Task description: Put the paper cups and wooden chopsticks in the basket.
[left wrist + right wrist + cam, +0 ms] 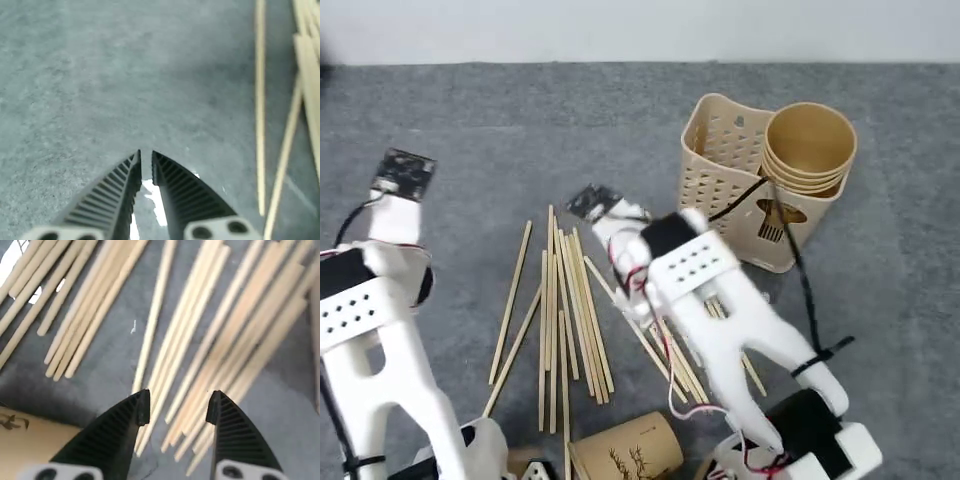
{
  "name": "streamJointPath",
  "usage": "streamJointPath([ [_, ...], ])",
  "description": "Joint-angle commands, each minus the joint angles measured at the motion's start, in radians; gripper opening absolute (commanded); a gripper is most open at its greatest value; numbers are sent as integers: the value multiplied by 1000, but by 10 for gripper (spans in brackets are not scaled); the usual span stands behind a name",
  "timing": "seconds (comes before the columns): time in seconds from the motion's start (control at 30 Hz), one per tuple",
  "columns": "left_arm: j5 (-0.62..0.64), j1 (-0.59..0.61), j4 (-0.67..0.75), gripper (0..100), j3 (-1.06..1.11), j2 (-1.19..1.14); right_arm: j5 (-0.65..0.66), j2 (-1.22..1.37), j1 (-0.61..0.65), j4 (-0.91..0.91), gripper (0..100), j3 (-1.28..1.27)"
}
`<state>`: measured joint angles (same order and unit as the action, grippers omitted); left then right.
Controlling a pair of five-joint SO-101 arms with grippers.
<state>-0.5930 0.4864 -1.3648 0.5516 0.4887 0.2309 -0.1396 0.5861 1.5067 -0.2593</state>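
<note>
high view: the basket [720, 165] stands upright at the far right of the grey mat [520, 120], with stacked paper cups [810, 150] nested in its right end. loose chopsticks [565, 310] lie spread across the middle of the mat, and a fallen cup [625, 450] lies on its side at the near edge.

left wrist view: the left gripper [145, 154] is all but closed, only a slit between the tips, holding nothing, above bare mat with chopsticks off to one side.

right wrist view: the right gripper [178, 399] is part open, low over the chopsticks; several run between its tips, none pinched. the fallen cup is close by.
</note>
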Motion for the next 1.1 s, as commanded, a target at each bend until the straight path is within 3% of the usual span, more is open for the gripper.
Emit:
streamJointPath([
  [0.0, -77, -58, -63, 47, -31, 40, 3, -16, -101, 113, 212, 176],
  [0.2, -227, -196, -230, 48, -30, 40, 3, -16, -259, 262, 212, 347],
  [0.4, -318, -362, -388, 48, -25, 40, 3, -18, -398, 282, 213, 393],
  [0.57, -328, -454, -390, 48, 59, 124, 3, -41, -479, 282, 214, 391],
  [0.9, -321, -628, -385, 59, 349, 637, 3, -105, -530, 282, 214, 388],
  [1.07, -321, -657, -367, 62, 361, 654, 3, -105, -526, 282, 215, 388],
])
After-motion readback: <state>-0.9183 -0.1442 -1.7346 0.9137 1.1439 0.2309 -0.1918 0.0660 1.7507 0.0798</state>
